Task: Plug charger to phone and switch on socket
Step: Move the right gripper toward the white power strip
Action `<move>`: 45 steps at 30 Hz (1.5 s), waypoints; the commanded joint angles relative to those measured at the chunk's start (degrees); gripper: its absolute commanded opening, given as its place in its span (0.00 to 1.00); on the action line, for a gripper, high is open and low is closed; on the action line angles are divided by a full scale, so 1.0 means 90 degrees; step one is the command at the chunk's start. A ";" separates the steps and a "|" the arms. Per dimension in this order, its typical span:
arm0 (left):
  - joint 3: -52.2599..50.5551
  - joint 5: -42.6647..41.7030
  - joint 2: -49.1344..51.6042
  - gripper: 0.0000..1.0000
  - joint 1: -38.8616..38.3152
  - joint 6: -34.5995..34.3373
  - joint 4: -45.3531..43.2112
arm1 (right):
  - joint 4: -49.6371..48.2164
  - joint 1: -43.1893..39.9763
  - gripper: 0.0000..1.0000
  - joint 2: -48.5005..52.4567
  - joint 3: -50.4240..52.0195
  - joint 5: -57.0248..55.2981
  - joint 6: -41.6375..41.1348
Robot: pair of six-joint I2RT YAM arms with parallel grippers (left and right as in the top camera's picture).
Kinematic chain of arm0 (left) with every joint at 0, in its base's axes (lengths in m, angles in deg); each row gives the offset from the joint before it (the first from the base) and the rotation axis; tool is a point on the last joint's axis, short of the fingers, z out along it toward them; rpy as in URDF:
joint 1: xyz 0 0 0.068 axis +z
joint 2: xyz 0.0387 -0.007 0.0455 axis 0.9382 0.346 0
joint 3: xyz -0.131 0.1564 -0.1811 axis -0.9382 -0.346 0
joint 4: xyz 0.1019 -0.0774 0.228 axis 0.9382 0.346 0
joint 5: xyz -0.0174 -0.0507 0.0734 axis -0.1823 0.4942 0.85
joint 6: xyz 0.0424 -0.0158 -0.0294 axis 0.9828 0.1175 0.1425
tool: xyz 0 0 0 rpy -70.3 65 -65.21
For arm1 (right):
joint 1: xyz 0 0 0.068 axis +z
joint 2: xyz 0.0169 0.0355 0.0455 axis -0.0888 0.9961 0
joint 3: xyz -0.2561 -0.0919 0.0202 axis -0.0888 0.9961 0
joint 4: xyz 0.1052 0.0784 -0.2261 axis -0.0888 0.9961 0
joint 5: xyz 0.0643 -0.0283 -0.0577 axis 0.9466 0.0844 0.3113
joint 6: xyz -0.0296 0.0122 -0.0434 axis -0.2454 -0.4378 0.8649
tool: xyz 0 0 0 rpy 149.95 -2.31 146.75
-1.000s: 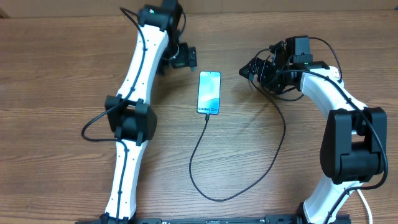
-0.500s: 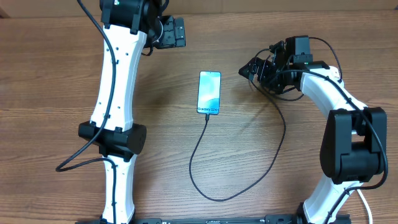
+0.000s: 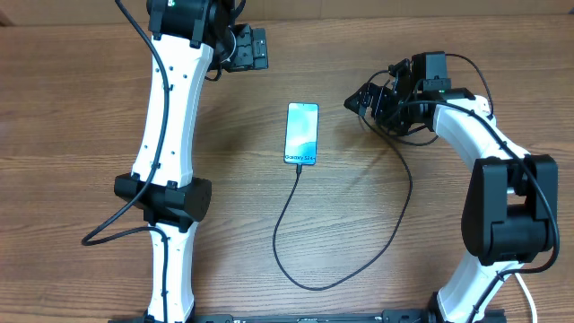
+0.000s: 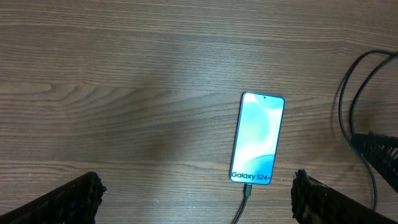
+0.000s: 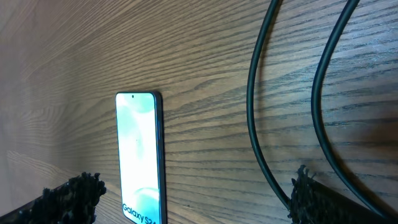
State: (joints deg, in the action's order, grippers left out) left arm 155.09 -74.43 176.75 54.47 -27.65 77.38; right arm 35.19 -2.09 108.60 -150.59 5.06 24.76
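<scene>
The phone (image 3: 302, 134) lies flat mid-table, its screen lit light blue-teal. The charger's thin black cable (image 3: 309, 283) has its connector in the phone's near end, loops toward the front and runs up to my right arm; its plug end is hidden there. My left gripper (image 3: 256, 48) is open and empty, high at the far left of the phone. My right gripper (image 3: 360, 100) is open and empty, just right of the phone. The left wrist view shows the phone (image 4: 258, 138) and the connector (image 4: 247, 190) between open fingers (image 4: 196, 193). The right wrist view shows the phone (image 5: 140, 155) between open fingers (image 5: 189, 193). The socket is partly in view, under my right arm.
Two black cable strands (image 5: 254, 124) run over the wood close to my right gripper's right finger. Bare wooden tabletop (image 3: 81, 108) lies left of the left arm. The left arm's own black cable (image 3: 108, 235) hangs off its elbow at the left.
My left gripper has pulled away from beside the phone, up and to the left, and now holds still. The right arm, phone and cable have not moved.
</scene>
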 commanded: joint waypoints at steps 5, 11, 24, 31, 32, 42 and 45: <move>0.0012 0.0129 0.0068 1.00 -0.0015 0.0138 0.0027 | -0.0029 -0.0022 1.00 -0.0078 -0.0063 -0.0095 0.0029; 0.0012 0.0129 0.0068 1.00 -0.0015 0.0138 0.0029 | -0.0046 -0.0022 1.00 -0.0078 -0.0063 -0.0185 0.0032; 0.0012 0.0129 0.0068 1.00 -0.0015 0.0138 0.0027 | 0.0121 -0.0022 1.00 -0.0092 -0.0177 -0.0129 0.0073; 0.0012 0.0129 0.0068 1.00 -0.0015 0.0138 0.0027 | 0.1151 -0.0022 1.00 -0.0287 -0.0969 -0.0313 0.0556; 0.0012 0.0129 0.0068 1.00 -0.0015 0.0138 0.0027 | 0.1331 -0.0022 1.00 -0.0328 -0.1129 -0.0440 0.0556; 0.0012 0.0129 0.0068 1.00 -0.0015 0.0138 0.0027 | 0.2832 -0.0058 1.00 -0.0449 -0.2732 -0.1214 0.0576; 0.0012 0.0129 0.0068 1.00 -0.0015 0.0138 0.0027 | 0.3177 -0.0141 1.00 -0.0449 -0.3123 -0.1307 0.0576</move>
State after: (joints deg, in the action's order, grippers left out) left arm 155.09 -74.21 176.75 54.47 -27.65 77.38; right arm 62.80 -2.33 106.96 -175.31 -4.18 29.46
